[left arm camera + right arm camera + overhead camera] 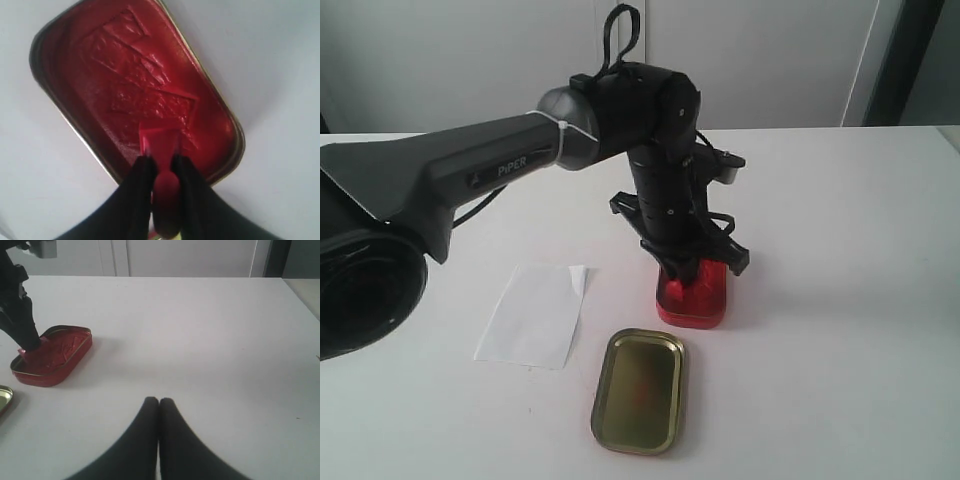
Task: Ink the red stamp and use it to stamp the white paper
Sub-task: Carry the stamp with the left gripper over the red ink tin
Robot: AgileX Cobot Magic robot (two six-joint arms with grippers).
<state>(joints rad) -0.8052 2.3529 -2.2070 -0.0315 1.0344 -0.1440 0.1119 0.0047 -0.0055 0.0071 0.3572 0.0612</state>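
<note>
One job underway: left gripper (161,164) clamps the stamp (159,142) upright, base held over the pad (125,75) for ink; right gripper (159,404) rests closed.

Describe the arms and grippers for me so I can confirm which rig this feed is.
The left arm is a grey moulded link with white PiPER lettering, a black wrist and a black cable loop on top. The left gripper and right gripper both have smooth, tapered black fingers.
</note>
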